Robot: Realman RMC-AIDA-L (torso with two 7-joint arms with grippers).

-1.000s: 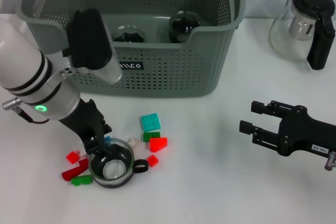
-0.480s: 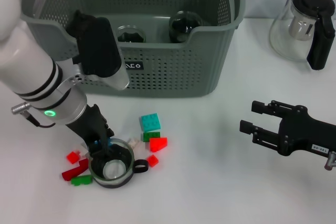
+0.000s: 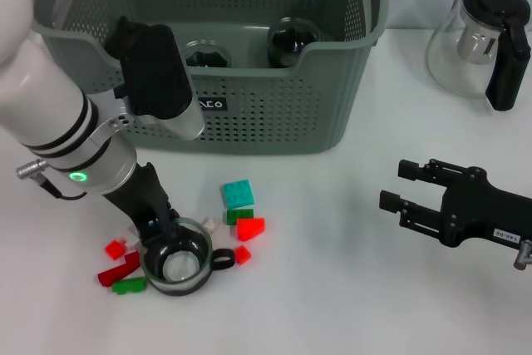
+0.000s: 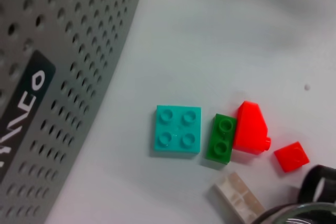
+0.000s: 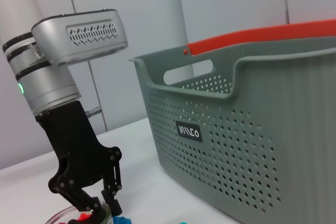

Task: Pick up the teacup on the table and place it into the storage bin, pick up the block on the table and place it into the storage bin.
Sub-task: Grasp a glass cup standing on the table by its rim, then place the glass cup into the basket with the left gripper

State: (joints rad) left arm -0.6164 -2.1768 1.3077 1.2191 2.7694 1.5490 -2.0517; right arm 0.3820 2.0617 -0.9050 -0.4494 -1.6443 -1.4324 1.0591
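Note:
A glass teacup [image 3: 176, 263] with a black handle stands on the white table among loose blocks. My left gripper [image 3: 162, 229] is down at its far rim, fingers apart and straddling the rim. The right wrist view shows that gripper [image 5: 100, 199] over the teacup's rim [image 5: 71, 215]. A teal block [image 3: 238, 194], a green block [image 3: 239, 215] and a red block [image 3: 250, 228] lie just right of the cup. They show again as the teal block [image 4: 178, 129], green block [image 4: 221, 138] and red block [image 4: 250, 128]. The storage bin [image 3: 266, 122] stands behind. My right gripper [image 3: 397, 186] hovers open at the right.
Two dark teacups [image 3: 205, 54] sit inside the bin. A glass teapot [image 3: 486, 39] stands at the back right. More small blocks, red [image 3: 115, 248], dark red [image 3: 119, 270] and green [image 3: 129, 285], lie left of the cup. A white block [image 4: 239, 198] lies beside it.
The left arm has shifted a little to the right and its fingers have closed slightly at the cup's far rim. The cup, the blocks and the right arm have not moved.

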